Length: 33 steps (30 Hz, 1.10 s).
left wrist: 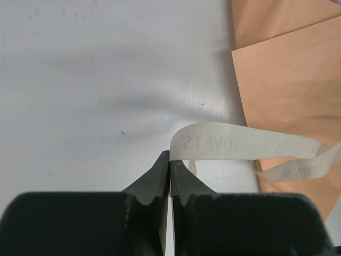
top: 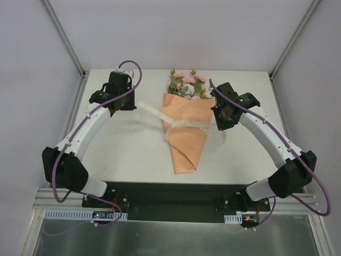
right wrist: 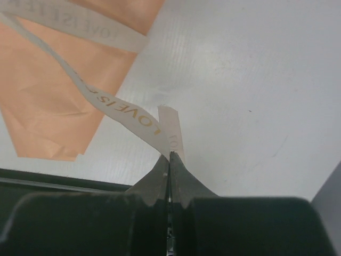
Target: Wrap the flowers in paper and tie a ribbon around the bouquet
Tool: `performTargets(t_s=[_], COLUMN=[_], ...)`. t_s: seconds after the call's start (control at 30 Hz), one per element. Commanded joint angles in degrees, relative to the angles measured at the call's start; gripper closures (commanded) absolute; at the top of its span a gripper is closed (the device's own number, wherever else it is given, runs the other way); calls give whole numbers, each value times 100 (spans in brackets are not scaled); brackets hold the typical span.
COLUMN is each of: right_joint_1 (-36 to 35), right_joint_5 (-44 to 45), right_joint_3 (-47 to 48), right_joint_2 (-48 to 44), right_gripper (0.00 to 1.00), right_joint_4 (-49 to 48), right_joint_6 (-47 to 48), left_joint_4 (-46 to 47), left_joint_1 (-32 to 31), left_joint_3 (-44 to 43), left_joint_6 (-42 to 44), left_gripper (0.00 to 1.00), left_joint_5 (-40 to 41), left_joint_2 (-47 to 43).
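The only lettering stands on the cream ribbon [right wrist: 133,114]. In the right wrist view, gold capitals printed along the strip read "LOVE IS", running slantwise down its length. A second stretch across the top left of that view carries the same kind of capitals upside down, cut by the frame edge and not fully legible. In the left wrist view the ribbon [left wrist: 229,143] shows "LOVE IS" faintly, reversed; the lower strand's print is too pale to read.
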State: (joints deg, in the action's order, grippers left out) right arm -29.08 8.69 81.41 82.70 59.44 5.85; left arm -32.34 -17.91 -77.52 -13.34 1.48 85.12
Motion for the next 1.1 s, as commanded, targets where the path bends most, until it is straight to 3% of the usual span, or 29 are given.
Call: performTargets(t_s=[0.0,0.2,0.43,0.7,0.87,0.97,1.07], right_joint_1=[60,499,1325,1537,1589,1747,1818], right_joint_5=[1029,582,90,-165,-61,-121,-577], right_joint_3=[244,183,-792,-617,-854,-950,-1021], right_joint_2=[255,387,343,1423,1434,1329,1170], right_gripper=[99,99,99,99,99,99,99], right_joint_4=[578,200,-756,-1057,-1268,-1338,-1532], right_joint_6=[57,-153,-409,-391,-531,-891,-1050], left_joint_4=[-571,-660,-660,-572,-256,15,245], left_joint_1=[42,51,270,657,815,1219,1404], left_joint_3=[280,378,606,843,1124,1423,1582], left_joint_6=[595,527,-185,-555,-932,-1591,-1673], left_gripper=[100,100,100,100,100,100,100], left_joint_5=[222,-323,195,-1069,-1246,-1377,-2106], left_joint_2=[-250,-14,75,716,515,155,39])
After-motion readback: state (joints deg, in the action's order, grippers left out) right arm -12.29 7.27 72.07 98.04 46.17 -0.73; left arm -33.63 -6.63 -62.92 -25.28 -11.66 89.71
